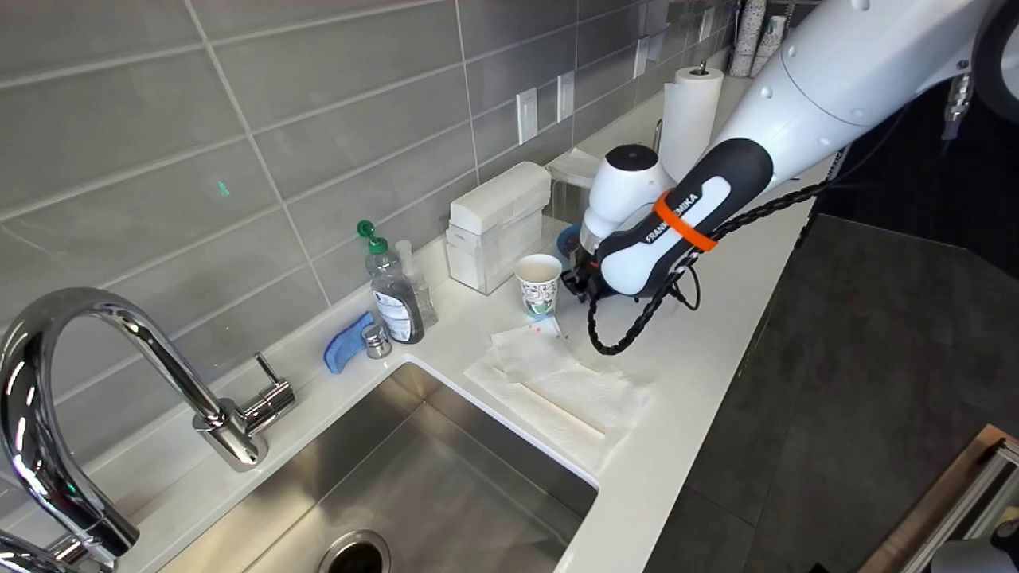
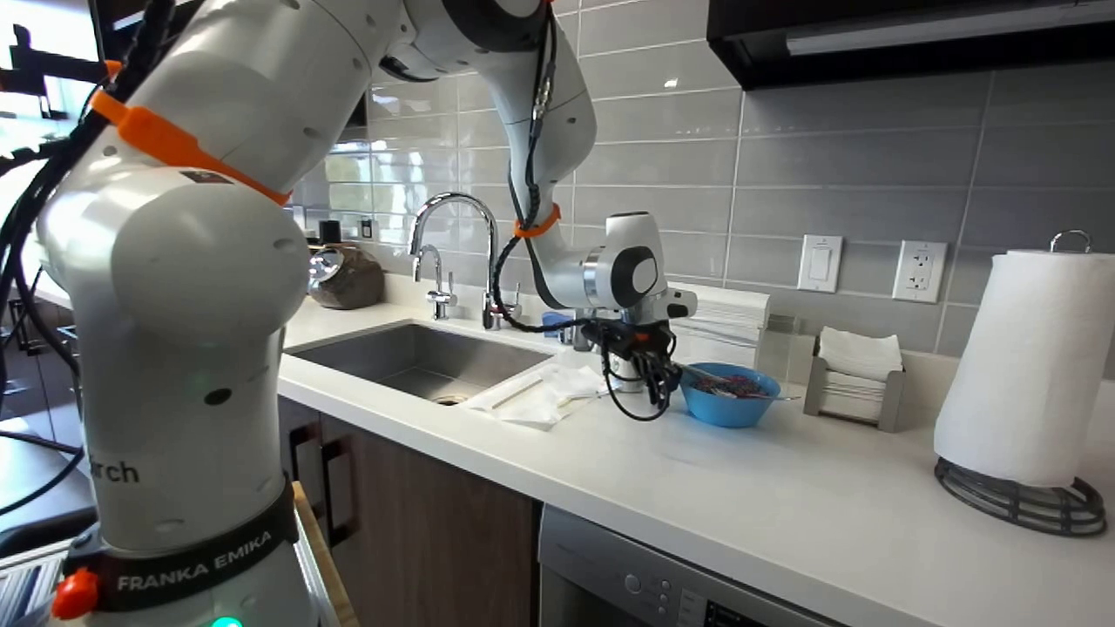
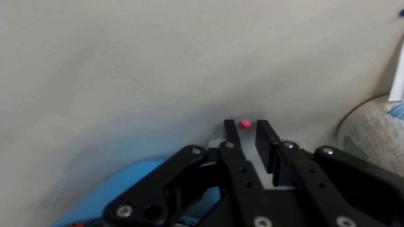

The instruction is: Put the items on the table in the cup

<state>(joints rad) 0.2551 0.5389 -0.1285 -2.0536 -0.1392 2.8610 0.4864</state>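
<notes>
A tiny pink item [image 3: 245, 124] lies on the white table [image 1: 700, 350], between the fingertips of my gripper [image 3: 246, 129] in the wrist view. The fingers stand a narrow gap apart, and the item appears to touch neither. A small dark blue item [image 3: 401, 13] shows at the wrist view's right edge. The white cup [image 1: 538, 286] with blue-green markings stands upright beside the gripper. In the wrist view the cup [image 3: 375, 135] is at the right. It is mostly hidden behind the gripper [image 2: 653, 374] in an exterior view.
A blue bowl [image 2: 730, 405] with coloured contents and utensils stands close to the gripper. Paper sheets [image 1: 573, 382] lie by the sink [image 1: 454, 477]. A soap bottle [image 1: 396, 298], a stack of paper towels [image 1: 497, 227], a napkin holder [image 2: 854, 383] and a paper towel roll [image 2: 1028, 366] stand along the wall.
</notes>
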